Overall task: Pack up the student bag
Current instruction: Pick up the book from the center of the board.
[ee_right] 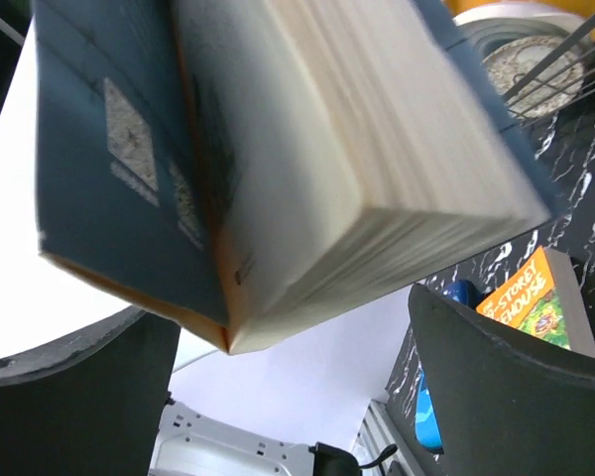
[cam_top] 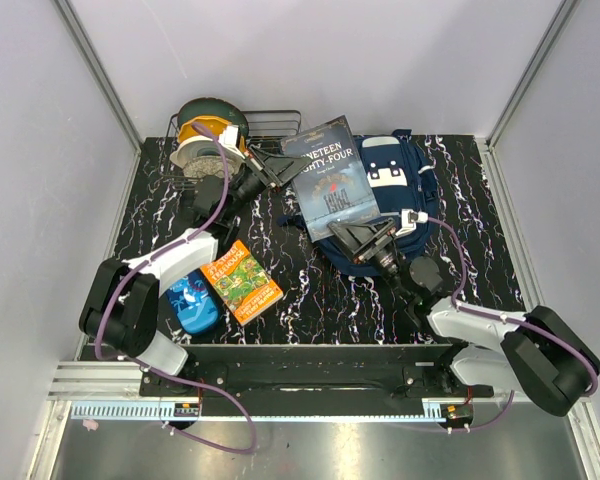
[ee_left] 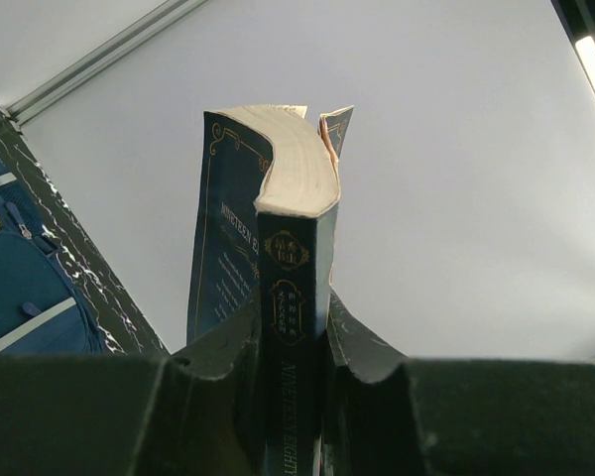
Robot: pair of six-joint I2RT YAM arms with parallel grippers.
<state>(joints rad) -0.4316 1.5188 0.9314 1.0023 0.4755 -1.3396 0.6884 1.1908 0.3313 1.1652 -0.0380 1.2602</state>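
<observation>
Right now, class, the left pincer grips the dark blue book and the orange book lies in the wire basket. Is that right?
Not quite. The orange book lies flat on the table, outside the wire basket, as the top external view shows. The left pincer does grip the dark blue book.

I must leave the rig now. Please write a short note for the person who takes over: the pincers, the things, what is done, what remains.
Pincers: left pincer shut on the spine of the Nineteen Eighty-Four book, held above the student bag; right pincer open around the book's page edge, not gripping.
On the table: orange book, blue item.
Done: nothing visibly packed.
To do: book into the bag, then the others.
</observation>
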